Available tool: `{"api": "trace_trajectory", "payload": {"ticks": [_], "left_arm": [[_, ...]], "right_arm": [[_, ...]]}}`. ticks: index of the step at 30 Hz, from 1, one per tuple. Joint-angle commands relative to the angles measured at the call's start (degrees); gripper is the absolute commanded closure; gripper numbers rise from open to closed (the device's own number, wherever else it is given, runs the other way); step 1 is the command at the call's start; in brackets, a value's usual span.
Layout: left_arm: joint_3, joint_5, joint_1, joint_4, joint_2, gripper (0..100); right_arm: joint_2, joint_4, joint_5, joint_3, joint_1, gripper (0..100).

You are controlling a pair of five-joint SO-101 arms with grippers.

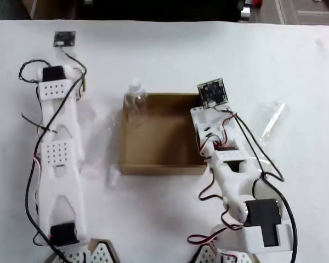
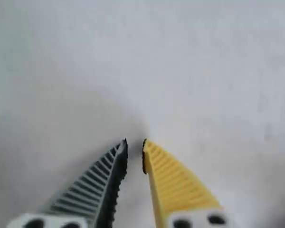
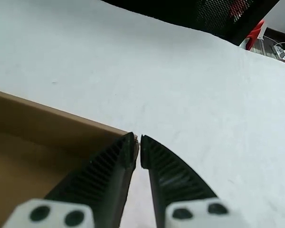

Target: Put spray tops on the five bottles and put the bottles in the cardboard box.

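cardboard box (image 1: 159,169) open on top, bottle (image 1: 135,103) at its far left corner, right claw (image 3: 137,143) at the far right

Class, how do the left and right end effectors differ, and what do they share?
The left end effector has one yellow finger and one grey; the right end effector has two black. The left hangs over the table; the right sits at the cardboard box corner. Both are shut.
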Motion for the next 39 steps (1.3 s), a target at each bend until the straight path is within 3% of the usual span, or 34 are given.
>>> {"api": "trace_trajectory", "payload": {"ticks": [1, 11, 15, 22, 32, 39], "left_arm": [[-2.99, -8.62, 0.84, 13.19, -7.43, 93], [-2.11, -4.4, -6.29, 13.27, -25.19, 93], [5.36, -4.92, -12.26, 13.27, -35.21, 93], [34.46, -21.19, -20.35, 13.1, -54.9, 93], [69.45, -44.4, -25.54, 12.22, -74.33, 93], [83.78, -52.57, -29.58, 5.45, -77.93, 93]], "right_arm": [[-0.48, -1.01, 0.88, -2.46, -0.22, 98.1], [-0.31, -1.01, 0.88, -2.46, 0.04, 98.1], [-0.4, -1.01, 0.88, -2.46, 0.04, 98.1], [-0.48, -1.01, 0.88, -2.46, -0.13, 98.1], [-0.48, -1.01, 0.88, -2.46, -0.13, 98.2], [-0.48, -1.01, 0.88, -2.46, -0.22, 98.2]]}}
